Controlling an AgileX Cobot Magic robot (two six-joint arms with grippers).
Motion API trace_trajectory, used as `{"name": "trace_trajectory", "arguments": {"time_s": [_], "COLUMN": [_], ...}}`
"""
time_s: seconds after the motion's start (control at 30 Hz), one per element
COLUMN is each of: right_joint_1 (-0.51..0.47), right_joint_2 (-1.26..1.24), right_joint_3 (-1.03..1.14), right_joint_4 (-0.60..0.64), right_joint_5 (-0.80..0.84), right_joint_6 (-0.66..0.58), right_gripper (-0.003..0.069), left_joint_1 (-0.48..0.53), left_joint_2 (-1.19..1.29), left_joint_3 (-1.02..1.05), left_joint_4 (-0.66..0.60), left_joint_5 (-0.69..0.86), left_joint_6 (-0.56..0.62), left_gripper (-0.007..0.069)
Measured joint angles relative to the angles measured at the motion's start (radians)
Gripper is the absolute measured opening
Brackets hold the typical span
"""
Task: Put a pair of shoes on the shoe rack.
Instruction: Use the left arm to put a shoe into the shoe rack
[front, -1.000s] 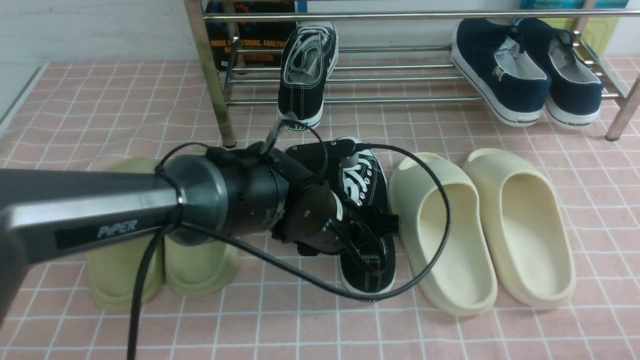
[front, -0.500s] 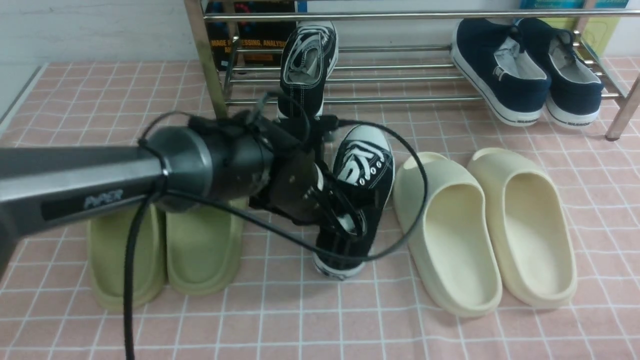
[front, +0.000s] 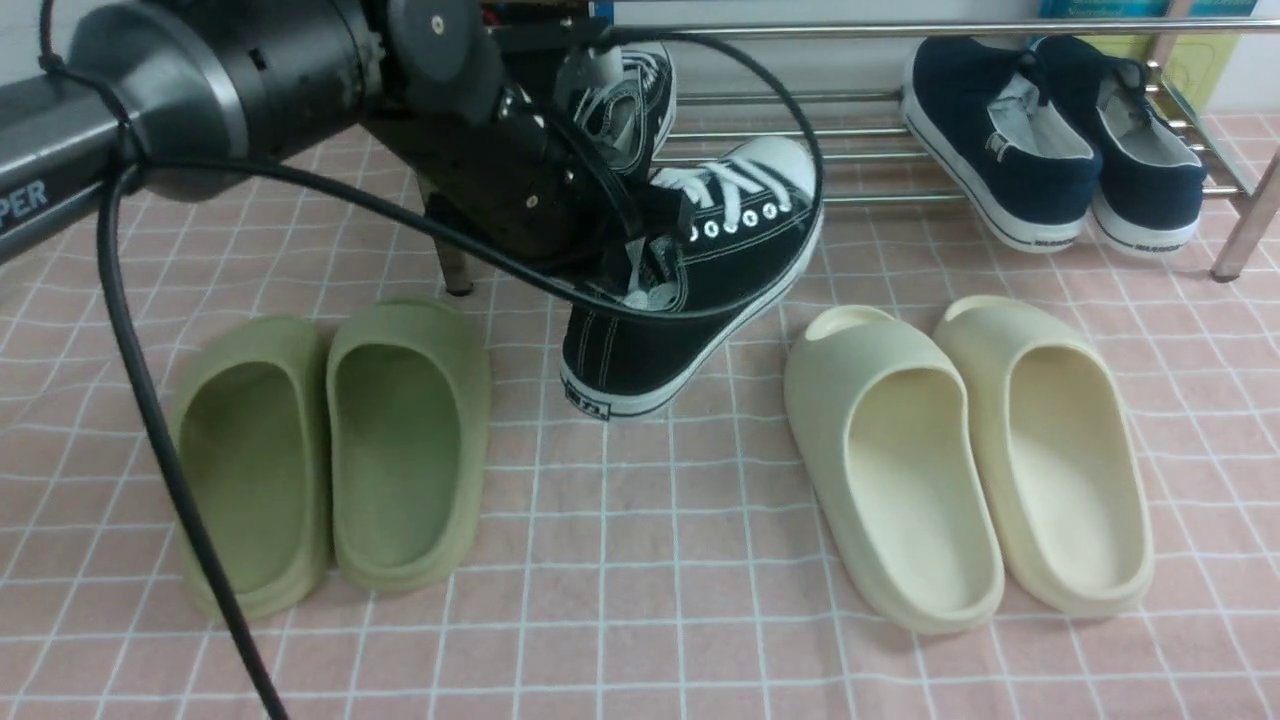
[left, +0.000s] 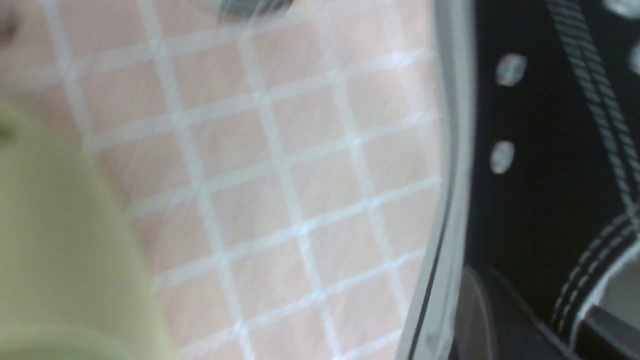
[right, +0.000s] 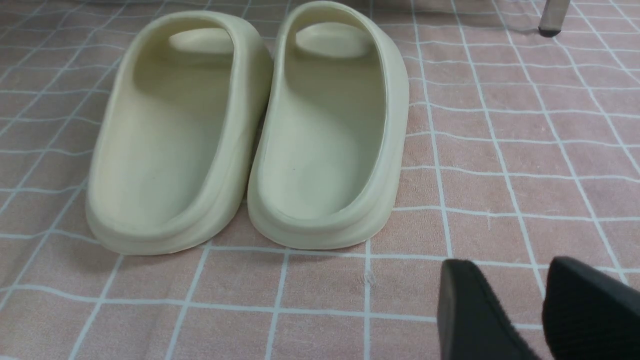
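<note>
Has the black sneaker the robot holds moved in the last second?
Yes. The black sneaker, held by the left end effector, has risen from beside the cream slides toward the shoe rack.

Rear sneaker (front: 628, 112) sits on rack (front: 900, 160), front sneaker (front: 700, 300) before it.

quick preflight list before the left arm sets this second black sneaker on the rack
1. Grip: left gripper shut on the lifted black sneaker: ok
2. Free slot on the chrome shoe rack, between the racked black sneaker and the navy slip-ons: ok
3. Sneaker level for setting down: not ok, toe up, heel hanging low
4. Heel clear of the pink checked cloth: cannot tell
5. Snag: arm cable clear of the toe: cannot tell, it loops in front of it
6. Other arm: right gripper open, off by the cream slides: ok
</note>
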Motion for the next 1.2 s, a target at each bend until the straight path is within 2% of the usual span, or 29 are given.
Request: {"name": "trace_trajectory", "arguments": {"time_s": [0.2,0.37,0.53,0.73,0.97,1.2], "right_joint_1": [0.0,0.0,0.0,0.0,0.0,0.0], "right_joint_2": [0.0,0.0,0.0,0.0,0.0,0.0], "right_joint_3": [0.0,0.0,0.0,0.0,0.0,0.0], "right_joint_4": [0.0,0.0,0.0,0.0,0.0,0.0], "right_joint_5": [0.0,0.0,0.0,0.0,0.0,0.0], "right_joint_6": [-0.001,-0.001,-0.001,-0.001,-0.001,-0.001], "right_gripper": [0.024,0.024,0.024,0.024,0.024,0.024], "left_joint_1": [0.0,0.003,0.003,0.005,0.007,0.007], "left_joint_2": [0.113,0.245,0.308,0.369,0.424,0.448], "left_joint_3": [-0.141,-0.241,-0.258,-0.266,-0.269,-0.276], "left_joint_4": [-0.023,-0.023,-0.024,-0.024,-0.031,-0.068], "left_joint_5": [-0.05,-0.123,-0.272,-0.489,-0.607,-0.65], "left_joint_6": [0.019,-0.048,-0.119,-0.14,-0.139,-0.139], "left_gripper": [0.0029,0.003,0.003,0.0031,0.0034,0.0067]}}
